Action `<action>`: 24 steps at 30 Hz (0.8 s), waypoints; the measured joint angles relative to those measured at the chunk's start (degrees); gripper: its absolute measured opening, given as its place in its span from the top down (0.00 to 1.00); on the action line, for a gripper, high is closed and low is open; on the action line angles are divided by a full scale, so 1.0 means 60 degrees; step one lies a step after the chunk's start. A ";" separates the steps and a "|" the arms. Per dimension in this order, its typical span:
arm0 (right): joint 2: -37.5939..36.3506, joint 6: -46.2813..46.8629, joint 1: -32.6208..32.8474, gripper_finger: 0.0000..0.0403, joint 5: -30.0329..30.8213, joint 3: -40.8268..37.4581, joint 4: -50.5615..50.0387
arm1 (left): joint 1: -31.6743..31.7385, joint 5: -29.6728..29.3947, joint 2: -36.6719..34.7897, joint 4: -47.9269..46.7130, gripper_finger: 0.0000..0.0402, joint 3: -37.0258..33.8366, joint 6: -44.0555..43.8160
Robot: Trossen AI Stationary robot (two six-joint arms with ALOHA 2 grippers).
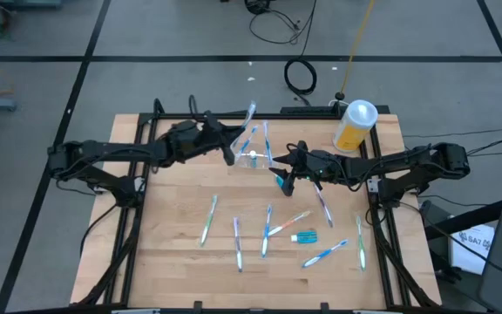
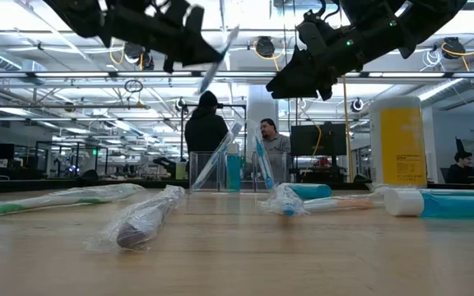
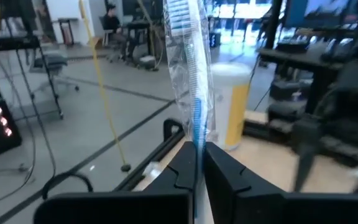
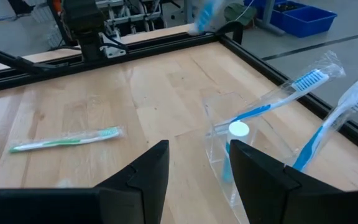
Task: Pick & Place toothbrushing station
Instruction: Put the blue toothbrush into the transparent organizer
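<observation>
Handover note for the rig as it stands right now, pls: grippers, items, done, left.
Left gripper: shut on a wrapped toothbrush, raised near the clear cup.
Right gripper: open, empty, hovering beside the cup.
Done: cup holds two toothbrushes and a teal toothpaste tube.
Left: drop in the held brush; loose toothbrushes and another teal tube lie on the table.

Open lab hall: monitors [image 2: 323,152], ceiling strip lights [image 2: 48,76], seated people [image 2: 275,148].
</observation>
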 joint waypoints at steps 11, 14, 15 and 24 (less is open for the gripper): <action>0.0000 -0.0283 -0.0004 0.59 0.0000 0.0000 -0.0004 | 0.0087 -0.0567 0.2168 0.2384 0.98 -0.0029 -0.0003; 0.0000 -0.0315 -0.0004 0.59 0.0002 0.0000 -0.0023 | -0.0084 -0.1345 0.2244 0.2692 0.97 -0.0436 -0.0064; 0.0000 -0.0315 -0.0004 0.59 0.0001 0.0000 -0.0054 | -0.0168 -0.1641 0.2240 0.3020 0.97 -0.0645 -0.0110; 0.0000 -0.0547 -0.0035 0.59 0.0015 -0.0004 -0.0107 | -0.0437 -0.1627 0.2424 0.7249 0.97 -0.2832 0.0048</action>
